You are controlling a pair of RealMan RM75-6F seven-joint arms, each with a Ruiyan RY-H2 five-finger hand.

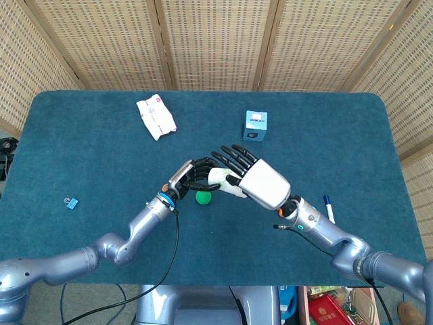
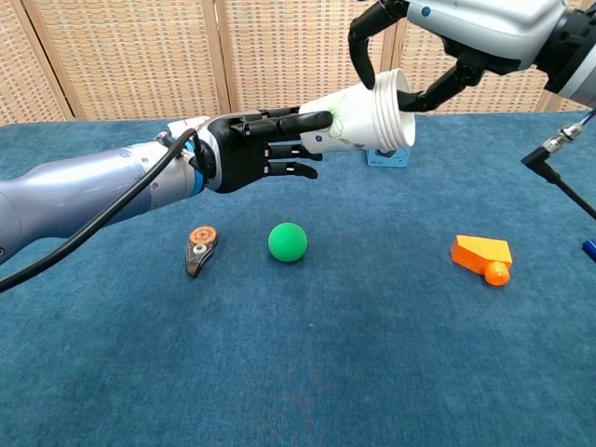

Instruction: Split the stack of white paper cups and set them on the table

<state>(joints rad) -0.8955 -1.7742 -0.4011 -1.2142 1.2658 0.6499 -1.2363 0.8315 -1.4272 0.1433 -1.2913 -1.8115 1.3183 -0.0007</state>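
A stack of white paper cups [image 2: 358, 121] lies on its side in the air above the table's middle, rim end to the right and tilted slightly up. My left hand [image 2: 256, 149] holds its narrow bottom end, fingers stretched along the cup wall. From above, my right hand [image 2: 466, 28] reaches down, its thumb and fingers hooked around the rim of the outermost cup. In the head view the cups [image 1: 222, 178] show only as a white sliver between the left hand [image 1: 193, 175] and the right hand [image 1: 260, 179], which covers most of them.
Below the hands lie a green ball [image 2: 288, 241], a small orange-and-black tag [image 2: 199, 250] and an orange block [image 2: 482, 256]. A blue box [image 1: 255, 125] and a white packet [image 1: 156, 116] sit further back. A blue clip [image 1: 71, 202] lies far left.
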